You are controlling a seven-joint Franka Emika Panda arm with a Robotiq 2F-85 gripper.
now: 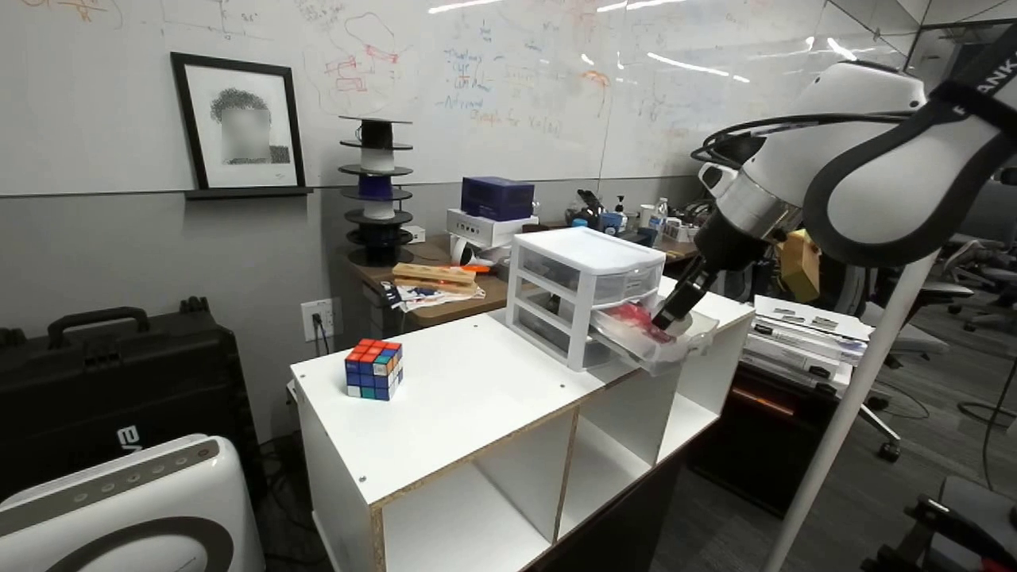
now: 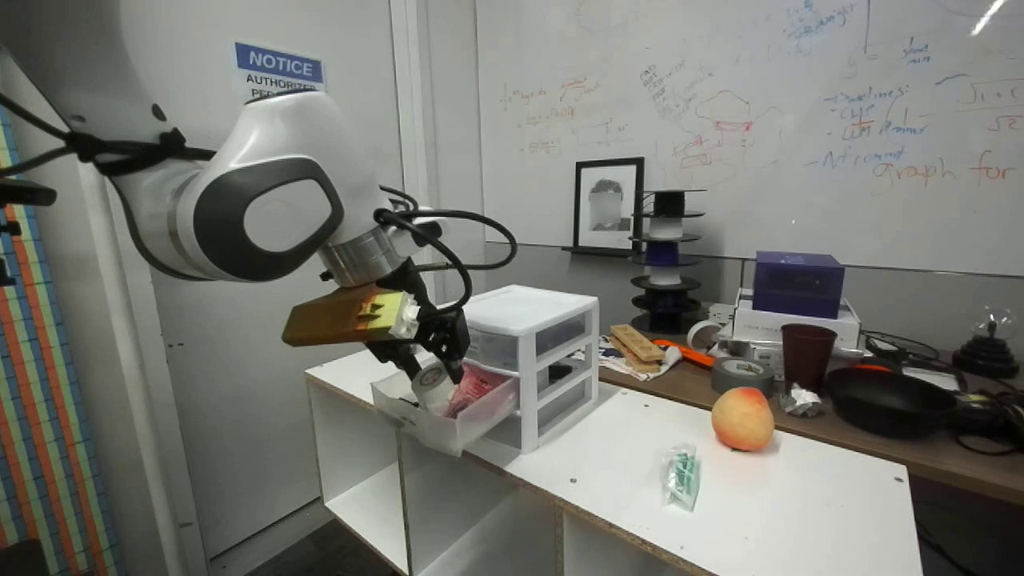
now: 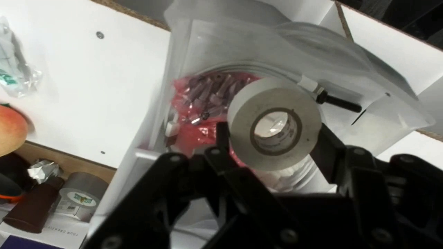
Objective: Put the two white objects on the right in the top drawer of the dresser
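The white dresser also shows in an exterior view. Its top drawer is closed. The drawer below it is pulled out. My gripper is inside that open drawer, pointing down. In the wrist view my gripper has a finger against each side of a white tape roll. The roll is tilted, low in the drawer above its contents; whether it touches them I cannot tell. I cannot make out a second white task object for sure.
The open drawer holds a red bag of screws and a coiled white cable. A peach and a clear packet lie on the white shelf unit. A Rubik's cube shows in an exterior view. A desk with clutter stands behind.
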